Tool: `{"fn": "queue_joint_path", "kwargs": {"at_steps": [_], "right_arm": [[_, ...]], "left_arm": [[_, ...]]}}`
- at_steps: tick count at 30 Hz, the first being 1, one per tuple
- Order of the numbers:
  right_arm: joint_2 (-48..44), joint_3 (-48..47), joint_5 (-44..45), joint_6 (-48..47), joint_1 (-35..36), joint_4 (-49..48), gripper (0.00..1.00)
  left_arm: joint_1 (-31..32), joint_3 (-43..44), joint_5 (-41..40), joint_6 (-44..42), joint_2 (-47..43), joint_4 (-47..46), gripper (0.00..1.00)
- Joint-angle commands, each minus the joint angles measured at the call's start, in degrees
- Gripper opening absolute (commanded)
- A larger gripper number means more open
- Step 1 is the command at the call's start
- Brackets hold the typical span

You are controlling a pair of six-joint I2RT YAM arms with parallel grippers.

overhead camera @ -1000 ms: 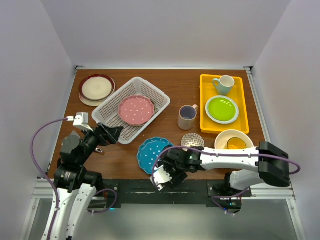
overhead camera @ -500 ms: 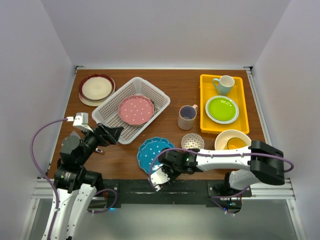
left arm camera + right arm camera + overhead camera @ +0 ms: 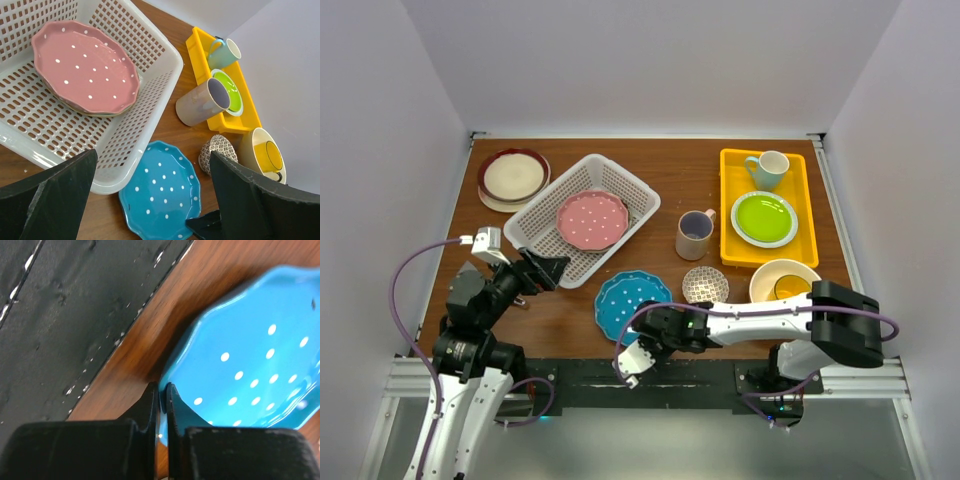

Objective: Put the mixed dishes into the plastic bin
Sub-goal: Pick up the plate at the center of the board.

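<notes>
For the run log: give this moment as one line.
right gripper: shut on blue dotted plate rim | left gripper: open, empty | plastic bin: holds pink dotted plate

No legible text or numbers — anywhere (all three views).

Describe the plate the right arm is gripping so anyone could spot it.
Find the white lattice basket left of centre. On the table by its near corner lies a scalloped blue plate with white dots. Its pink dotted twin sits inside the basket; this one has the right arm's fingers shut on its near rim.
</notes>
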State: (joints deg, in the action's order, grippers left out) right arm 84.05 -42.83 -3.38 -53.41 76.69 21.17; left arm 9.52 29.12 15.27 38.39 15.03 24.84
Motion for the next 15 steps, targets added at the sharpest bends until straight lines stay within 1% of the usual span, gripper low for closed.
{"fn": "queue_joint_path", "kwargs": {"at_steps": [1, 5, 6, 12, 15], "right_arm": [[0.2, -0.7, -1.5, 2.3, 0.0, 4.1, 0.00], [-1.1, -3.8, -5.6, 1.9, 0.0, 9.1, 0.00], [-1.3, -5.5, -6.4, 1.7, 0.0, 11.6, 0.00], [-4.6, -10.9, -10.2, 2.0, -0.1, 17.1, 0.00], [-5.1, -14.0, -11.5, 2.6, -1.4, 19.5, 0.00]], "left_arm": [[0.1, -0.6, 1.5, 1.6, 0.3, -2.1, 1.00], [0.1, -0.7, 2.1, 2.4, 0.9, -2.5, 1.00], [0.1, -0.9, 2.2, 2.9, 1.0, -2.8, 1.00], [0.1, -2.1, 4.2, 5.4, 2.5, -4.4, 1.00], [0.1, -2.8, 5.2, 6.4, 3.4, -5.4, 1.00]]}}
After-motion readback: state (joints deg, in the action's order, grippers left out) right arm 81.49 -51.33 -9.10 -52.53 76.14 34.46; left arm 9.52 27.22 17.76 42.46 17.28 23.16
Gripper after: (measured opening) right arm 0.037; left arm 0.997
